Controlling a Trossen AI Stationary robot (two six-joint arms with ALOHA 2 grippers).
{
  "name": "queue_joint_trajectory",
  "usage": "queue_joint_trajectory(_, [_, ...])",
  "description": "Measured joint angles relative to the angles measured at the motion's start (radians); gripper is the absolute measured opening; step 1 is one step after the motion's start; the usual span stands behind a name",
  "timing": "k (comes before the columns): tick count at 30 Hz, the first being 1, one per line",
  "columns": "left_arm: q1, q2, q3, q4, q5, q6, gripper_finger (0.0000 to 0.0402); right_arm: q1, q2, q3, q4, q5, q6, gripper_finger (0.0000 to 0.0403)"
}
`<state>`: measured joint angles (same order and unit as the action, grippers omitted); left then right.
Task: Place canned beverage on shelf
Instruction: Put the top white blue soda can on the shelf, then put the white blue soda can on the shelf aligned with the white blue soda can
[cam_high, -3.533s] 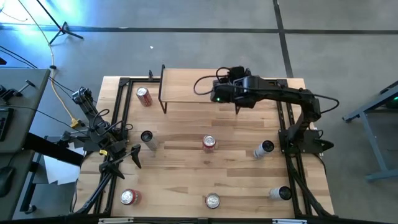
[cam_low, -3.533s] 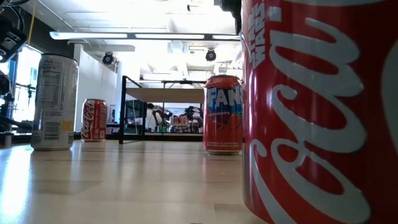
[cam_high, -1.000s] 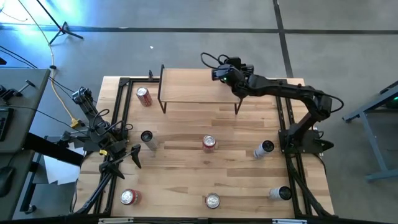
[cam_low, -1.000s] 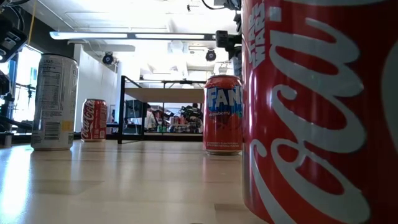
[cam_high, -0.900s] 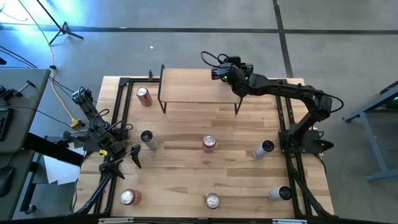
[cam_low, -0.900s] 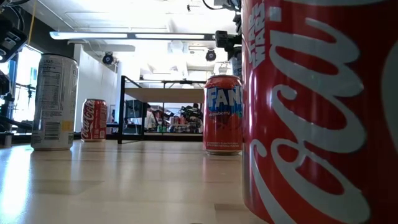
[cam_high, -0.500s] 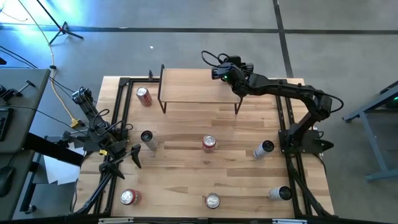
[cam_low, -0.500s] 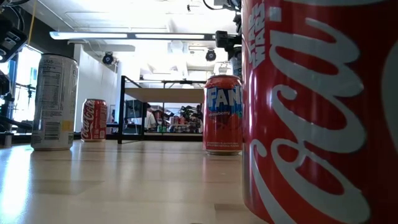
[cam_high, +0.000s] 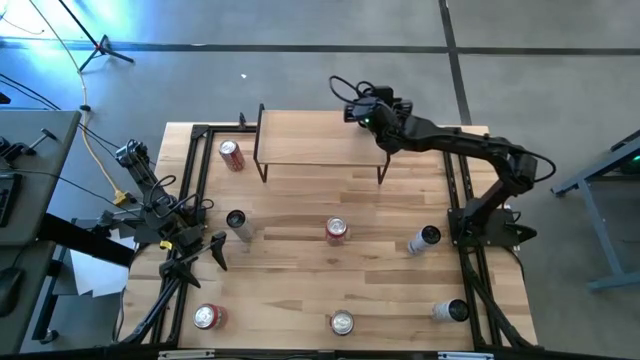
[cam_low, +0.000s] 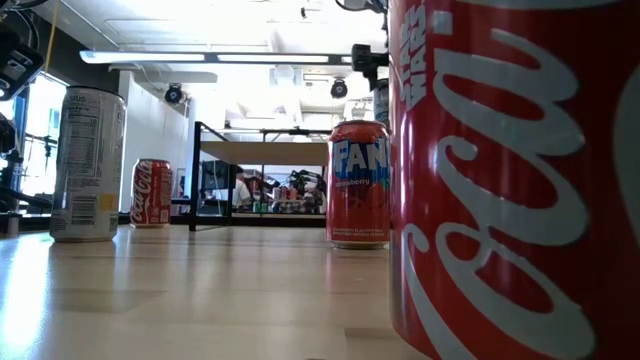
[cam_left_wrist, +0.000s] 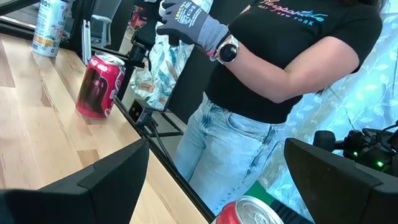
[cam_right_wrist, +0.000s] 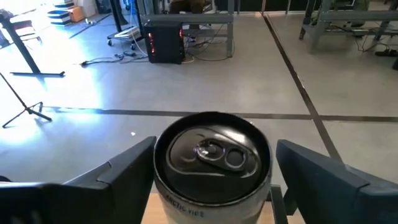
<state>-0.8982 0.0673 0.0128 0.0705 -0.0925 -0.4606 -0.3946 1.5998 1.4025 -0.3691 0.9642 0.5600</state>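
My right end effector (cam_high: 362, 112) is over the far right corner of the shelf (cam_high: 310, 140), with the arm stretched in from the desk's (cam_high: 300, 280) right side. In the right wrist view its two dark fingers (cam_right_wrist: 115, 177) stand apart on either side of a dark-topped can (cam_right_wrist: 211, 155). The can is upright, tab upward, and a strip of light wood shows just under it. I see a thin gap on at least one side of the can, so I read the jaws as parted, not clamped. My left end effector (cam_high: 213, 250) waits low over the desk's left edge, fingers spread wide with nothing between them. Loose on the desk are a red can (cam_high: 232, 155) just left of the shelf, a dark-topped can (cam_high: 236, 220), a red can in the middle (cam_high: 336, 230), a silver can standing toward the right (cam_high: 425, 238), and three more along the near edge (cam_high: 342, 322). In the left wrist view a person (cam_left_wrist: 267, 74) stands just beyond the desk, with one gloved hand (cam_left_wrist: 186, 22) raised.
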Motion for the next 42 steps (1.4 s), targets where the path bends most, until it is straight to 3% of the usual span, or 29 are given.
queue_joint_trajectory(14, [0.000,0.000,0.000,0.001,0.000,0.000,0.0360,0.027,-0.005,0.000,-0.004,0.003,-0.019,0.0322])
queue_joint_trajectory(24, [0.000,0.000,0.000,0.001,0.000,0.000,0.0360,0.056,-0.005,0.000,-0.034,0.042,-0.012,0.0394])
queue_joint_trajectory(35, [0.000,0.000,0.000,0.001,0.000,0.000,0.0360,0.147,-0.025,0.000,-0.254,0.069,0.226,0.0400])
queue_joint_trajectory(42, [0.000,0.000,0.000,0.000,0.000,0.000,0.0360,0.290,-0.112,0.000,-0.515,-0.036,0.510,0.0399])
